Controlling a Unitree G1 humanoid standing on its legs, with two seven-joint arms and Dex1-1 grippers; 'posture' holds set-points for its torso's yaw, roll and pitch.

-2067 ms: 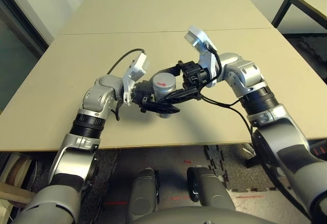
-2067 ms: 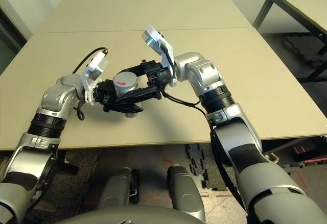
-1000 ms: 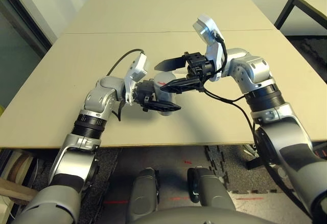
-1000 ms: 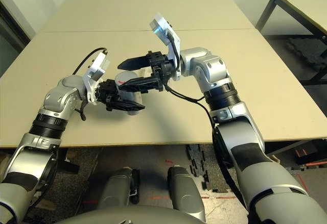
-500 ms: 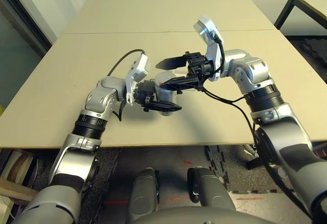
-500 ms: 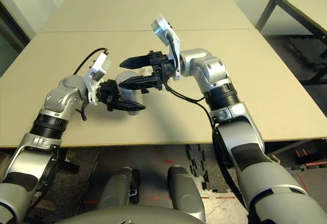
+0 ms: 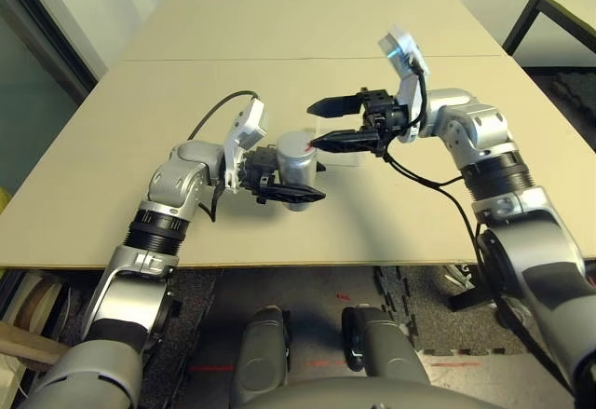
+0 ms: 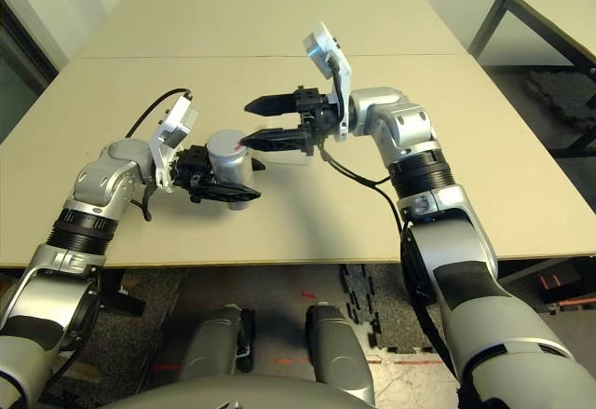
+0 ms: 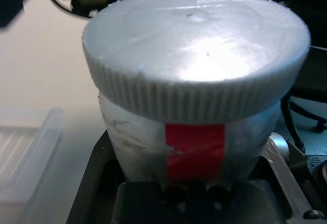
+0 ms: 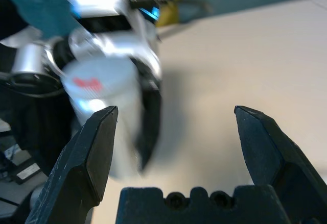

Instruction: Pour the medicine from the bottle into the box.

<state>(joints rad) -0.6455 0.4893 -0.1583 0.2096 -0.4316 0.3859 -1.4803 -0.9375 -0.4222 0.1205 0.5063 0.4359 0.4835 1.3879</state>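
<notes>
The broad beige wooden table lies under both my arms. My right gripper hangs with its fingers spread wide and empty, just beside the small silver-grey ribbed-capped cylindrical bottle, which my left gripper pinches tight above the tabletop. The shallow clear plastic box rests on the table just beyond.

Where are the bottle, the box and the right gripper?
bottle (image 7: 296,156): left eye view, on its silver side.
box (image 9: 23,155): left wrist view, on its clear wall.
right gripper (image 7: 317,122): left eye view, midway between its open fingertips.
</notes>
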